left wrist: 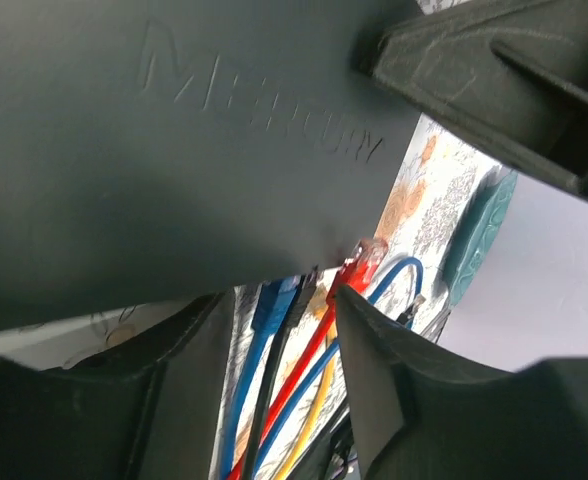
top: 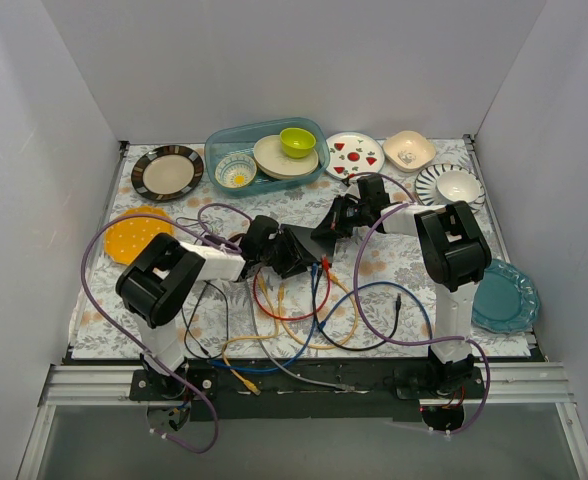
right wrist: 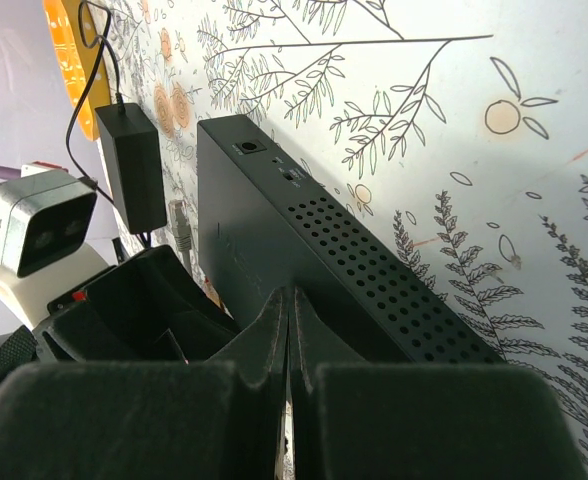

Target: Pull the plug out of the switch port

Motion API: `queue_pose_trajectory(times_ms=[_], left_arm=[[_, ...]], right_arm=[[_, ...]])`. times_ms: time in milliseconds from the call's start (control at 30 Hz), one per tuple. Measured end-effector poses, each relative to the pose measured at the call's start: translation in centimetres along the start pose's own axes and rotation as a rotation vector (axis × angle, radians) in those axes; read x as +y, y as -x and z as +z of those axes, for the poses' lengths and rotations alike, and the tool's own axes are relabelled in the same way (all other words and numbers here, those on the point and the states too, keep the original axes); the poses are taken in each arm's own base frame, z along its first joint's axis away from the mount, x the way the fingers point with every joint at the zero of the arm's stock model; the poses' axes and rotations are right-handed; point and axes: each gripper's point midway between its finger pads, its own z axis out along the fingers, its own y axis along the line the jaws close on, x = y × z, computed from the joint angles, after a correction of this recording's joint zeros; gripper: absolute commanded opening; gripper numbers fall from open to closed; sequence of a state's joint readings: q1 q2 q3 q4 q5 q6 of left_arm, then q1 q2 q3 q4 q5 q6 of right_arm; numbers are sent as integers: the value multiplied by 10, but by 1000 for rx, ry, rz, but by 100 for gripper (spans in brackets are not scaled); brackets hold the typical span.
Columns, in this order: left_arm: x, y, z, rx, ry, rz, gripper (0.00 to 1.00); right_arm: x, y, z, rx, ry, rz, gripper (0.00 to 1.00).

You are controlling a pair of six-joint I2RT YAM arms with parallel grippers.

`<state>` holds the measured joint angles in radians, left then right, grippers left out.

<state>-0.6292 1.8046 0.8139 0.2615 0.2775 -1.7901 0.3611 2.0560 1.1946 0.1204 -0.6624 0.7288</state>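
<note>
The switch (left wrist: 154, 160), a flat black box with raised lettering, fills the top of the left wrist view. Blue, black, red and yellow cables run to its lower edge. The red plug (left wrist: 360, 262) with its clear tip lies at that edge, right beside my left gripper's right finger (left wrist: 404, 390); whether it sits in a port I cannot tell. My left gripper (left wrist: 279, 300) is open, and the cables pass between its fingers. My right gripper (right wrist: 292, 296) is shut, tips resting on the switch (right wrist: 274, 240) top. From above, the switch (top: 304, 254) lies between the left gripper (top: 277, 250) and the right gripper (top: 336, 222).
A black adapter block (right wrist: 132, 165) on a cord lies beyond the switch. Loops of coloured cable (top: 304, 320) cover the near cloth. An orange plate (top: 137, 236), a striped plate (top: 167, 172), a blue tub (top: 266, 150) of bowls and a teal plate (top: 504, 296) ring the table.
</note>
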Motion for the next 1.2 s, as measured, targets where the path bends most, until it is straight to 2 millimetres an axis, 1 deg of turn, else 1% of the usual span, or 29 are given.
queue_pose_trajectory(times_ms=[100, 133, 167, 267, 367, 500, 533, 567, 633, 700, 767, 833, 900, 967, 1000, 1033, 1067, 1133, 1167, 1200], left_arm=[[-1, 1, 5, 4, 0, -3, 36], [0, 1, 7, 7, 1, -3, 32], [0, 1, 8, 9, 1, -4, 31], [1, 0, 10, 19, 3, -9, 27], [-1, -1, 10, 25, -4, -12, 20], [-1, -1, 10, 31, -12, -8, 15], [3, -2, 11, 32, 0, -12, 14], [3, -3, 12, 40, -3, -14, 14], [2, -3, 12, 41, -7, -13, 20], [2, -3, 13, 42, -8, -11, 29], [3, -3, 13, 45, -7, -13, 33], [0, -2, 13, 46, -20, -11, 37], [-2, -1, 13, 44, -26, -9, 37], [-3, -1, 14, 45, -28, -8, 34], [-3, -2, 14, 46, -27, -7, 30], [-3, -1, 15, 47, -25, -8, 24], [-2, -2, 16, 50, -21, -9, 20], [0, -2, 18, 55, -14, -11, 15], [0, -4, 19, 63, -14, -13, 10], [0, -4, 19, 68, -16, -13, 8]], right_arm=[[0, 0, 0, 0, 0, 0, 1], [0, 0, 0, 0, 0, 0, 1], [0, 0, 0, 0, 0, 0, 1], [0, 0, 0, -1, 0, 1, 1], [0, 0, 0, -1, 0, 1, 1], [-1, 2, -1, -6, -1, 1, 1], [-1, 2, -1, -7, -1, 2, 1], [-1, 2, -1, -7, -1, 2, 1], [-1, 3, -1, -8, -1, 2, 1], [-1, 3, -1, -8, -1, 2, 1], [-1, 3, -1, -8, -2, 2, 1], [-2, 3, -1, -10, -3, 2, 1], [-2, 4, -2, -11, -3, 3, 1], [-2, 4, -2, -11, -3, 3, 1], [-2, 4, -2, -11, -3, 3, 1], [-2, 4, -2, -11, -3, 3, 1], [-2, 4, -2, -11, -3, 2, 1], [-2, 4, -2, -12, -2, 1, 1], [-2, 4, -2, -13, -2, 1, 1], [-2, 4, -2, -14, -2, 1, 1]])
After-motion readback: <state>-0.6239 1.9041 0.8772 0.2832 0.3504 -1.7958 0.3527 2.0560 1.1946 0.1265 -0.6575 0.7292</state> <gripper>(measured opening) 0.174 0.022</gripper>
